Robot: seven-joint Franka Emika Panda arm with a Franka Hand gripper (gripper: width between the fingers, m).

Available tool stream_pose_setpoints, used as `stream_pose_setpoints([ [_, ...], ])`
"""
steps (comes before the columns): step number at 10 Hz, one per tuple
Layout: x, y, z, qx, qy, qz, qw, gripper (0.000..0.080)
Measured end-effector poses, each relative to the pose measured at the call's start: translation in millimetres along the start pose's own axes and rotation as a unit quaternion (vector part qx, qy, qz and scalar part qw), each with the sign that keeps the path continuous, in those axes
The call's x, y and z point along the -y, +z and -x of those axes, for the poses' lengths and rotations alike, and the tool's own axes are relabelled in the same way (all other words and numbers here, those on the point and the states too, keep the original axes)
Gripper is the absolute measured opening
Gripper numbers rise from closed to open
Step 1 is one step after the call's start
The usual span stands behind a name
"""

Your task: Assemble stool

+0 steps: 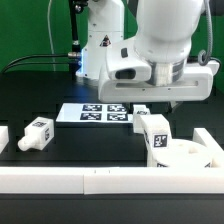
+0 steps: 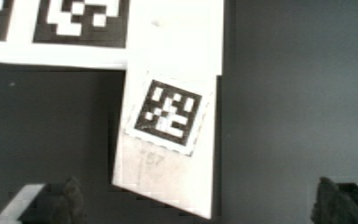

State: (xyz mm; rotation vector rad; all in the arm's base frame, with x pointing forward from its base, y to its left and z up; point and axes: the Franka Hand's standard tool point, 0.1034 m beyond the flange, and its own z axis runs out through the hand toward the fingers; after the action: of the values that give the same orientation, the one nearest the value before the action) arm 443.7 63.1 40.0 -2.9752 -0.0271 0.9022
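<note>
A: Gripper state?
B: Spread wide, pinching nothing. Matte white blocky leg with a square tag on its face stands on the table between the fingers, untouched.
A: Seat?
B: Thick round white disc on the exterior view's right, just beside that leg.

The table is black. The marker board is white, printed with four black-and-white square tags. The leg at eight o'clock from it and the upright leg at four o'clock are white, each carrying such a tag. The seat, rail and arm are white.
</note>
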Motion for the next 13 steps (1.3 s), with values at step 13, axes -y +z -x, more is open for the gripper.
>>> stream_pose_setpoints([
  [13, -14.6, 12.0, 8.6, 0.153, 0.077, -0.015, 0.985, 0.0649],
])
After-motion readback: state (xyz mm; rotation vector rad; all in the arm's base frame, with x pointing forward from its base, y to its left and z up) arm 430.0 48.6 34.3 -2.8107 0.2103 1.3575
